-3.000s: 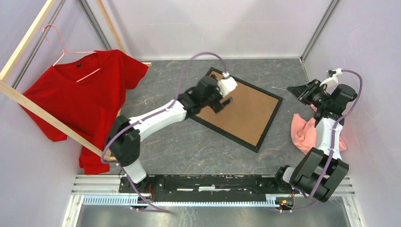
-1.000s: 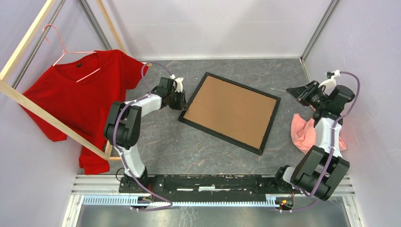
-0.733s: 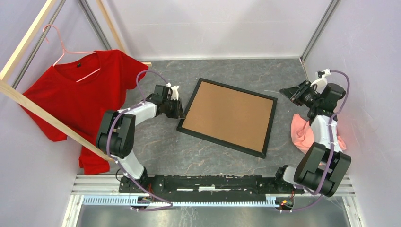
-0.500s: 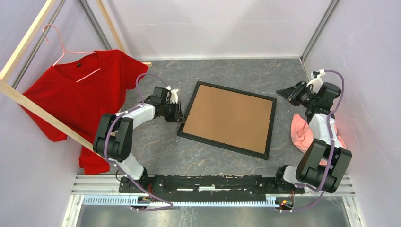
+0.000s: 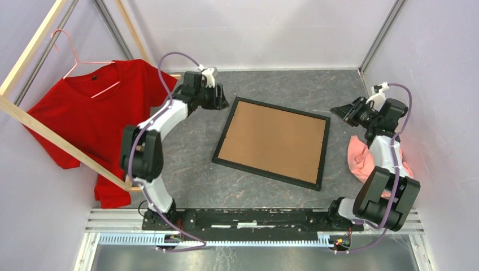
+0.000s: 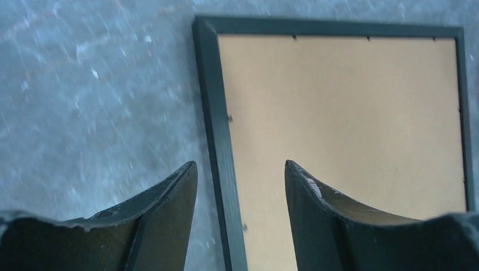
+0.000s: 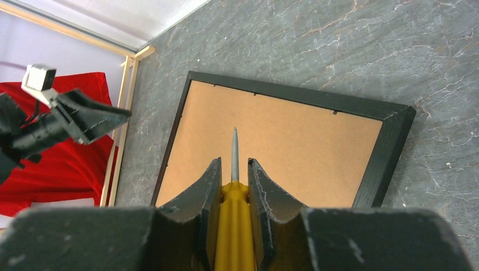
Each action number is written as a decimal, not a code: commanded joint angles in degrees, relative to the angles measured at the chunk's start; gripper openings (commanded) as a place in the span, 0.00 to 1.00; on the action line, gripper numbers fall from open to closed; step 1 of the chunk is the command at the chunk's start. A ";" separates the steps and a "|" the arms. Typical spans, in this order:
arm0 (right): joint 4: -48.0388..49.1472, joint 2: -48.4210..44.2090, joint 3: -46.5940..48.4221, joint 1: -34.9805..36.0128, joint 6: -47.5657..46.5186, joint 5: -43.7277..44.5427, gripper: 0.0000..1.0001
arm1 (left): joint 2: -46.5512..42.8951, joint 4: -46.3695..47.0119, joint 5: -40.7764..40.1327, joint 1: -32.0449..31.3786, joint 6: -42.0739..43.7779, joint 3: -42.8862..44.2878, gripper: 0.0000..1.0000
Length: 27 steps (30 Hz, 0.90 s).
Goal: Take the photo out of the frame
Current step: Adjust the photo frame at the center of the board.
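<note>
The black frame (image 5: 221, 131) lies face down mid-table, its brown backing board (image 5: 271, 142) up. The photo is hidden under it. My left gripper (image 5: 222, 99) is open and empty, raised over the frame's far left corner. In the left wrist view its jaws (image 6: 240, 164) straddle the frame's left rail (image 6: 214, 113) from above, not touching. My right gripper (image 5: 340, 112) is shut on a yellow-handled screwdriver (image 7: 234, 226), off the frame's far right corner. The metal shaft (image 7: 235, 149) points across the backing board (image 7: 282, 147).
A red T-shirt (image 5: 101, 113) on a pink hanger hangs from a pale wooden rack (image 5: 34, 121) at the left. A pink cloth (image 5: 361, 158) lies at the right beside the right arm. Walls close in the back and sides.
The frame has swung round to sit squarer to the table. My left gripper has come off the backing board, gone to the frame's left edge, then risen toward the far corner. The right arm shifted slightly left.
</note>
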 commanded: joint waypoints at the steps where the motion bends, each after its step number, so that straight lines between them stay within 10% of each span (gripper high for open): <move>1: 1.14 -2.05 1.62 -0.34 -0.99 -0.21 0.00 | 10.20 2.53 -4.17 -0.80 -2.66 8.75 0.65; 27: 0.79 -1.72 1.69 -0.47 -1.33 -0.04 0.00 | 33.26 1.12 -11.43 -3.87 -2.64 28.20 0.63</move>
